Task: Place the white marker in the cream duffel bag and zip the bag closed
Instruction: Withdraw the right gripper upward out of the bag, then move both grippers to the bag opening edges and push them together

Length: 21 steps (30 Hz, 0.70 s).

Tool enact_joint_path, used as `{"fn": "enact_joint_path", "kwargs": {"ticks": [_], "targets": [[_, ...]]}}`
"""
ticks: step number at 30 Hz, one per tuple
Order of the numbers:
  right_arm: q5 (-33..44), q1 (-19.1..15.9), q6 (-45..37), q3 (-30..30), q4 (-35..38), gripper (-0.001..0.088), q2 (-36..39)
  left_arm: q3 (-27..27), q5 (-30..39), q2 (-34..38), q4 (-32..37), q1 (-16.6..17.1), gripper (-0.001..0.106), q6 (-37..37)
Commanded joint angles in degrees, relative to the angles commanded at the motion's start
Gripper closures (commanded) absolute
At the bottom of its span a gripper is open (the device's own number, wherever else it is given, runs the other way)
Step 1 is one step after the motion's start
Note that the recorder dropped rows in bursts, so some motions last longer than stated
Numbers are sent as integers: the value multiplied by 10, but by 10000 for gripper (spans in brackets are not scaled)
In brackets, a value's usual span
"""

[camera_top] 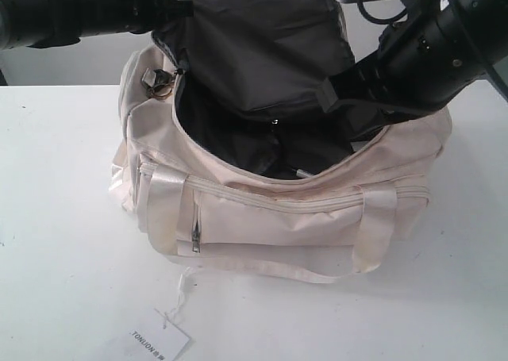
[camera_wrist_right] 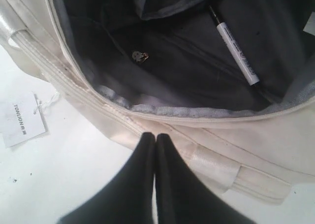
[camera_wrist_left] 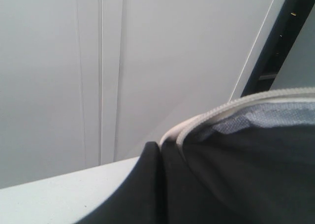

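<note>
Marker (camera_wrist_right: 237, 54): in duffel bag (camera_top: 278, 218), on lining. Bag: on table (camera_top: 63, 218), ctr. Tag (camera_top: 155, 341): on table, in front of bag.

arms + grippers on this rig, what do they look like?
Both arms are black round tubes: left arm, right arm with a black cable looped beside it. Right gripper: two smooth black tapered fingers. No markings readable.
</note>
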Motion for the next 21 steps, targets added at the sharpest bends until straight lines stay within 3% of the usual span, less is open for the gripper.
{"fn": "enact_joint_path", "kwargs": {"ticks": [21], "targets": [[6, 0, 0, 0, 0, 868, 0, 0, 0, 0, 0, 0, 1053, 0]]}}
